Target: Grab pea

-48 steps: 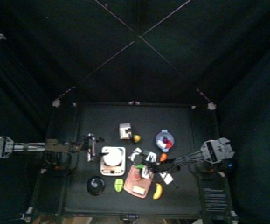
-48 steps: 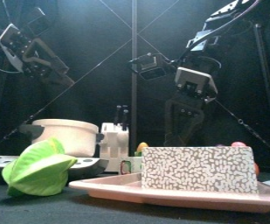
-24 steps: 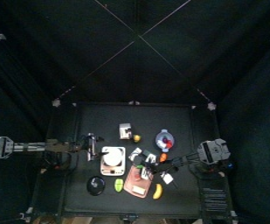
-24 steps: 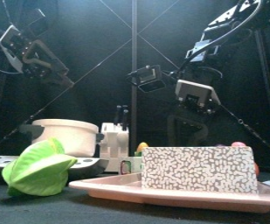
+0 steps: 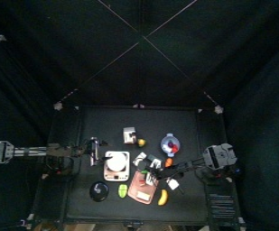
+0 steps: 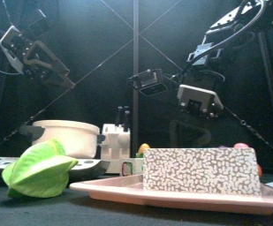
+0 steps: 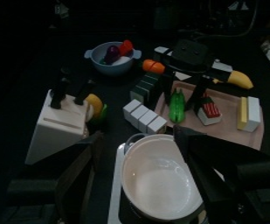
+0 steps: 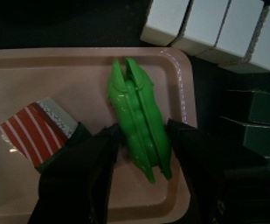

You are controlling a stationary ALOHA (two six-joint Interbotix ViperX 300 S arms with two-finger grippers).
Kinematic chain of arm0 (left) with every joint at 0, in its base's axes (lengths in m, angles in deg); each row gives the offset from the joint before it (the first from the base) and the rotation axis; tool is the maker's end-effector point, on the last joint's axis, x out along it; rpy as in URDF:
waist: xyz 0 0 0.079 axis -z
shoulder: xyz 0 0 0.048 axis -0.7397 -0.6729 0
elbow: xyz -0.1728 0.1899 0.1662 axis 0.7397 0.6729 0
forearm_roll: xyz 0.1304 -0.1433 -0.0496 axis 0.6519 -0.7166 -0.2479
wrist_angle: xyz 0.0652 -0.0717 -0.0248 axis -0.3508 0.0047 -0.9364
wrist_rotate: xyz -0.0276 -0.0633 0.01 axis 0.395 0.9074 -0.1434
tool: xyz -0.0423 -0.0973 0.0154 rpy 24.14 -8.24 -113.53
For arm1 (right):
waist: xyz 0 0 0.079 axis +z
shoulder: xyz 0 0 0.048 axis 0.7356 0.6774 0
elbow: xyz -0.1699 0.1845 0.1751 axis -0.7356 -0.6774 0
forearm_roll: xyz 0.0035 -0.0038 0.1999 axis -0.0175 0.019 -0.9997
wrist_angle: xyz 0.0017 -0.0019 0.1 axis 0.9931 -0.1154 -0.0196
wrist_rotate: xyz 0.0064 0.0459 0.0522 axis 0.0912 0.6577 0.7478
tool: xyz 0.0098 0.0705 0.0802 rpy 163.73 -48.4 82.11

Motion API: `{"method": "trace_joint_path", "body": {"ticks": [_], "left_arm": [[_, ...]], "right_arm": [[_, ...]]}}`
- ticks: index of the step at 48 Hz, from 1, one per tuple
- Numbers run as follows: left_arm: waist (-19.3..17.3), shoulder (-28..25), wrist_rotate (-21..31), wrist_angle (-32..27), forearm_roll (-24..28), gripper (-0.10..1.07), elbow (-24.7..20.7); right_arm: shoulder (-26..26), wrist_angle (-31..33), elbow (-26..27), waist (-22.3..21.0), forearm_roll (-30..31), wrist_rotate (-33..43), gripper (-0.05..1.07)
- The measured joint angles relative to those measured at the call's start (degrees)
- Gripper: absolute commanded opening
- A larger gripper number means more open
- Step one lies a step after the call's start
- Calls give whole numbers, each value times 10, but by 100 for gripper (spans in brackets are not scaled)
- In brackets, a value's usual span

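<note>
Pea pod (image 8: pixel 137 114) mid pink tray (image 8: pixel 55 61), btwn open right gripper (image 8: pixel 135 153).

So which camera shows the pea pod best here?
The right wrist view: the pea pod lies on the pink tray, filling the frame. Left wrist shows it small; top, a speck; front, nothing clear.

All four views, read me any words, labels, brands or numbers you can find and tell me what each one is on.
There is no readable text in any view.
Speckled block on the pink tray: a pattern only, no letters.
Red striped piece beside the pea pod: stripes only, no print.
White blocks: blank faces.
</note>
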Motion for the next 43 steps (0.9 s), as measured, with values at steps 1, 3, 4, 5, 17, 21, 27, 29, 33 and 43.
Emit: {"method": "trace_joint_path", "body": {"ticks": [1,3,4,5,17,21,27,29,33,43], "left_arm": [[0,0,0,0,1,98,0],[-1,0,0,0,0,98,2],[-1,0,0,0,0,98,2],[-1,-2,0,0,0,98,2],[-4,-2,0,0,0,98,2],[-4,-2,0,0,0,98,2],[-4,-2,0,0,0,98,2],[-4,0,0,0,0,98,2],[-4,-2,0,0,0,98,3],[-4,-2,0,0,1,98,3]], "right_arm": [[0,0,0,0,0,0,83],[1,1,0,0,0,0,83],[2,0,0,0,0,0,83],[2,0,0,0,1,-1,83],[2,0,0,-1,1,0,78],[2,0,0,-1,1,0,74],[2,1,0,-1,1,0,69],[2,1,1,-1,1,0,69],[2,4,4,-1,1,0,69],[0,31,18,-1,4,-1,69]]}}
